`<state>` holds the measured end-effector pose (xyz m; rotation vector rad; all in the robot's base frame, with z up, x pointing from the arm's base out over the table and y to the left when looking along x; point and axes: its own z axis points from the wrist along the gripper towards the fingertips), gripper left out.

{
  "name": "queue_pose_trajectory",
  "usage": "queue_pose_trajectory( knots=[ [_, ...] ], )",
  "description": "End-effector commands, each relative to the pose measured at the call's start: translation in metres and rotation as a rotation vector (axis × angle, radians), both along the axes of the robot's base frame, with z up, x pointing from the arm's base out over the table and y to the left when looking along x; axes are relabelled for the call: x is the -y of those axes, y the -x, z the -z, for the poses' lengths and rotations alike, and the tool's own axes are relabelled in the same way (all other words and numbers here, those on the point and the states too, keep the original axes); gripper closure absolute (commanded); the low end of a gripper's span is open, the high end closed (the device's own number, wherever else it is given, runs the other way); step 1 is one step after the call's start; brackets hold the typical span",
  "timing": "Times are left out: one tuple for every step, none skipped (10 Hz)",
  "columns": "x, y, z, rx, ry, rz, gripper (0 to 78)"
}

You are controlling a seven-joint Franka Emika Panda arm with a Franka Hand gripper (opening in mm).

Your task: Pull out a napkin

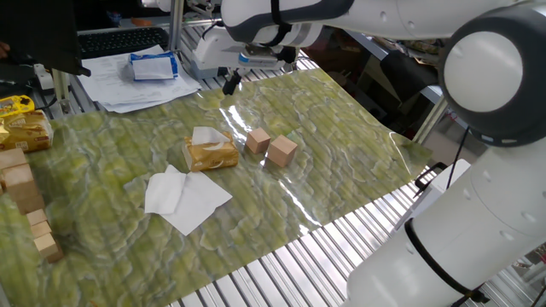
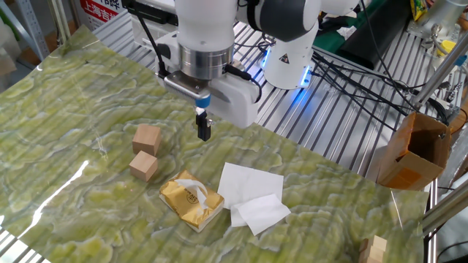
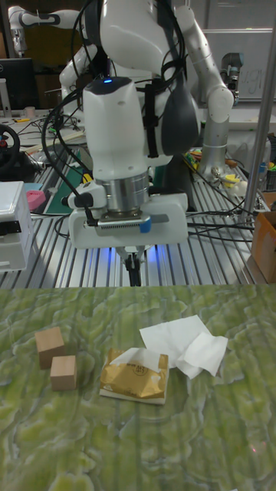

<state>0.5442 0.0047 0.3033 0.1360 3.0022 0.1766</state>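
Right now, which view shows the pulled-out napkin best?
The other fixed view: the napkin lies fully visible and unobstructed beside the pack. One fixed view shows it smaller, further off; the tall fixed view shows it foreshortened.
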Motion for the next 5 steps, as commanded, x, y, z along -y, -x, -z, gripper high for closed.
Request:
queue_pose_trajectory(
  knots=[
    [0.0002,0.0000,0.0002,-0.003,0.013,-0.010,77.6],
    [0.0002,0.0000,0.0002,-0.025,0.016,-0.014,77.6],
    [0.0002,0.0000,0.0002,-0.025,0.016,-0.014,77.6],
    [0.0002,0.0000,0.0002,-0.063,0.020,-0.009,77.6],
    [0.0002,0.0000,0.0002,-0.076,0.039,-0.003,77.6]
  ],
)
